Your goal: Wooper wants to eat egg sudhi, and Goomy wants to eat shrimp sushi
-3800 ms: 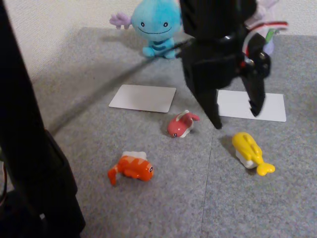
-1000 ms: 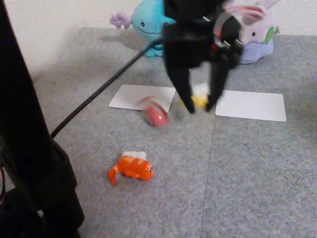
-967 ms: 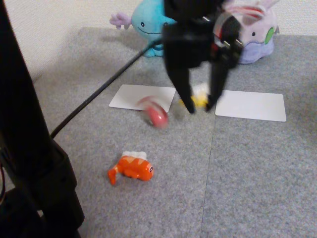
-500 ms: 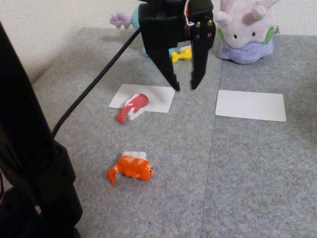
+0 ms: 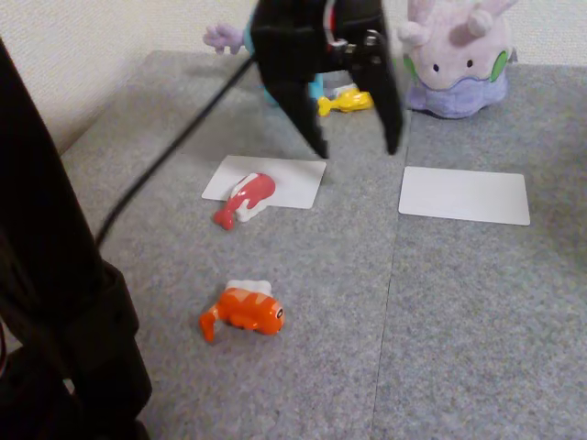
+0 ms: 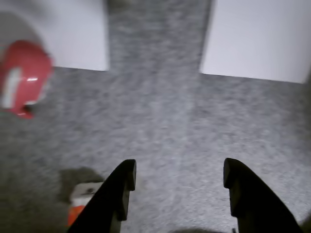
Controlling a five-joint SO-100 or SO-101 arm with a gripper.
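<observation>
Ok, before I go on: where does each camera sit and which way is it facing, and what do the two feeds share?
Fixed view: stands raised above the mat's near edge, facing the wall and plushes Wooper and Goomy; shows the arm and open gripper, egg sudhi, shrimp sushi.
Wrist view: rides the arm, looks down at the mat; both fingers rise from the bottom edge.
Shared: gripper, red-pink sushi, both white cards.
</observation>
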